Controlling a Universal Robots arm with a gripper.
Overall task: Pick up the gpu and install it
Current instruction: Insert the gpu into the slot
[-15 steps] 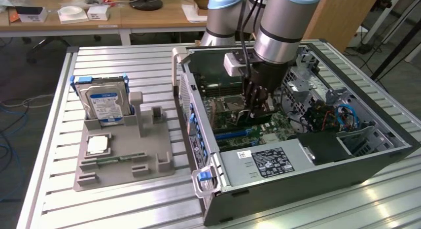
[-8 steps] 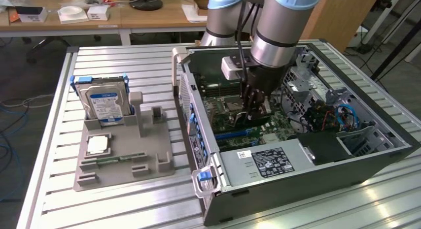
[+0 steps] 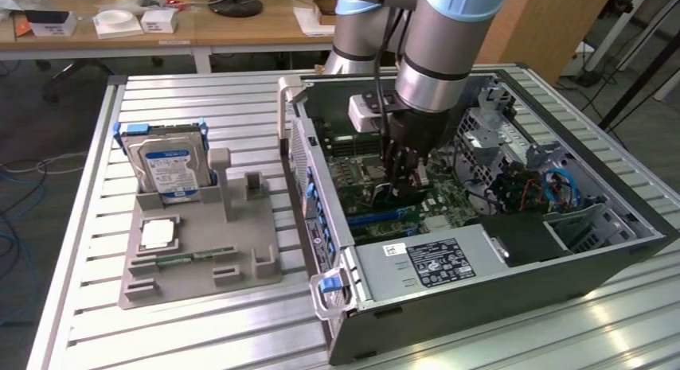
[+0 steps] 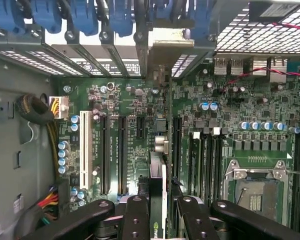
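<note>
Gripper [image 3: 404, 183], fingers [image 4: 136, 220] clamped on gpu [image 4: 157, 185]; card held edge-on so connector edge faces motherboard [image 4: 142, 165] slot. Exterior view: 12 o'clock of power supply [image 3: 431, 262].

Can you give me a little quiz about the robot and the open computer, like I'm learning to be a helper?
1. True or false: the hard drive lies inside the computer case.
2. What is pinched between the fingers of the gripper? A) the gpu B) the hard drive C) a spoon
3. Fill in the blank: inside the case, the gripper hangs over the green ____.

Key
1. False: it stands upright in the gray holder, outside the case on the exterior view's left.
2. A: the thin card is seen edge-on between the fingers.
3. motherboard
</note>
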